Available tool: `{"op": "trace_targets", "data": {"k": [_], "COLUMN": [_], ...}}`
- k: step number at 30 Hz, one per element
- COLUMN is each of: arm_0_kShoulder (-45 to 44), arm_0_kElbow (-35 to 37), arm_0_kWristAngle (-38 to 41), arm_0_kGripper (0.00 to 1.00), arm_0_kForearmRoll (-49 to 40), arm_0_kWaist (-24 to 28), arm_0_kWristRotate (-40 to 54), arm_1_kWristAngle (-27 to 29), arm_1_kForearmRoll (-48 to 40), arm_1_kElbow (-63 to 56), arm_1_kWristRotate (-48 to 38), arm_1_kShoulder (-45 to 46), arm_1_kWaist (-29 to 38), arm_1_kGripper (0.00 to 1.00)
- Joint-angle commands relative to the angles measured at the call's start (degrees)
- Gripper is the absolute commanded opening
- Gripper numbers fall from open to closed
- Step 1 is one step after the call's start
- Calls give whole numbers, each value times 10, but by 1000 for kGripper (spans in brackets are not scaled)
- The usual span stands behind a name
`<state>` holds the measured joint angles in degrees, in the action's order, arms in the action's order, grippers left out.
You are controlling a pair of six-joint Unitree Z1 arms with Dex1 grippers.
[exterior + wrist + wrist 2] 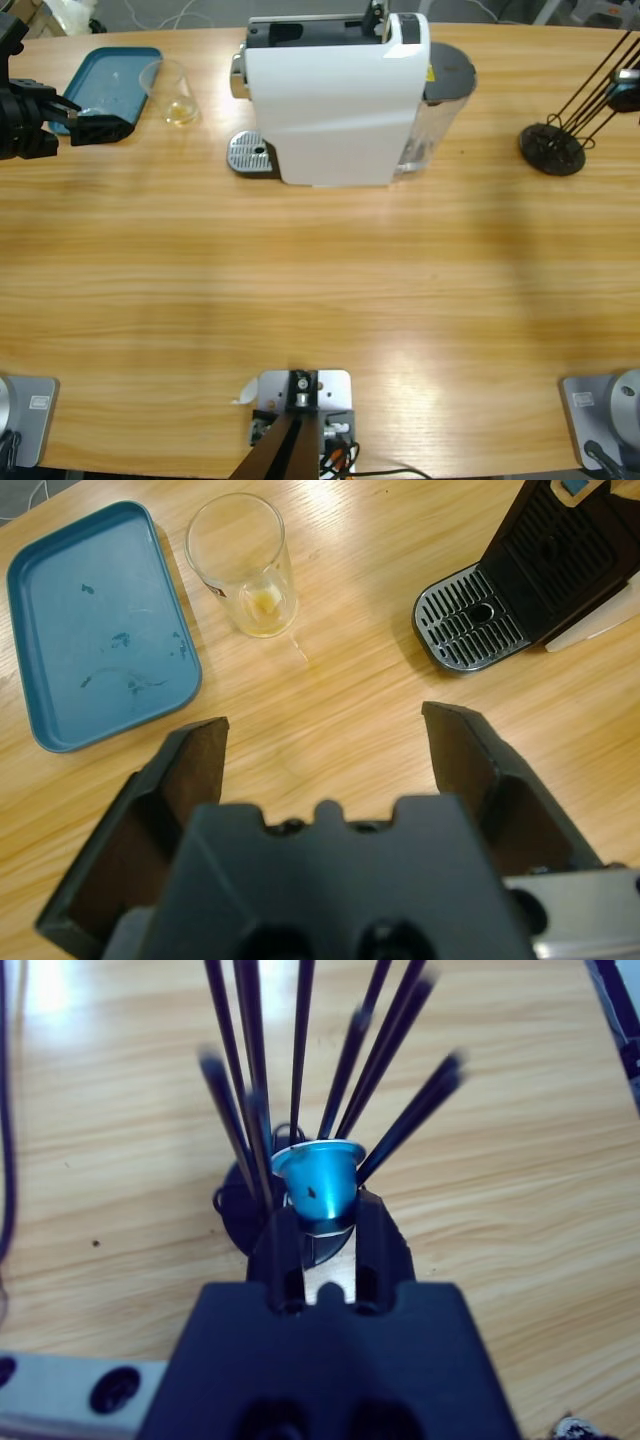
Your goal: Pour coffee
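The wooden table (320, 300) is bare along its near side. Farther back, in the middle, stands a big white coffee machine (335, 100) with a round metal drip tray (250, 153) at its foot on the left side. At the left edge, the left gripper (322, 742) hangs well above the table with its two black jaws spread wide apart and nothing between them. Just past it sits a clear glass (243, 562), standing upright on the wood between the machine and a blue tray (90, 620). The glass is just beside the tray's edge, not on it. The coffee (263, 604) is only a little pale yellow pool at the bottom of that glass. The blue tray has a few small smudges on it. Over at the far right stands a black wire rack (553, 148) with thin rods that lean up and out from a round base. There the right gripper (322, 1222) has its jaws closed tight on a small shiny blue capsule (318, 1185), held among the rods.
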<state>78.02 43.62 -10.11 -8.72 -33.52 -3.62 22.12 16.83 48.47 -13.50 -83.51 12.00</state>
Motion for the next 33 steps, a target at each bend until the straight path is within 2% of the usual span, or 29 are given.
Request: {"op": "trace_targets", "data": {"k": [1, 22, 33], "arm_0_kShoulder": [4, 5, 7], "arm_0_kElbow": [-20, -24, -25], "arm_0_kWristAngle": [9, 11, 14], "arm_0_kGripper": [835, 835, 835], "arm_0_kForearmRoll": [7, 12, 13], "arm_0_kWaist": [1, 1, 1], "arm_0_kWristRotate": [5, 2, 1], "arm_1_kWristAngle": [17, 28, 40], "arm_1_kForearmRoll": [42, 115, 179], "arm_1_kElbow": [68, 135, 203], "arm_1_kWristRotate": [16, 41, 70], "arm_1_kShoulder": [20, 48, 73], "arm_1_kWaist": [0, 1, 22], "arm_1_kGripper": [0, 0, 0]}}
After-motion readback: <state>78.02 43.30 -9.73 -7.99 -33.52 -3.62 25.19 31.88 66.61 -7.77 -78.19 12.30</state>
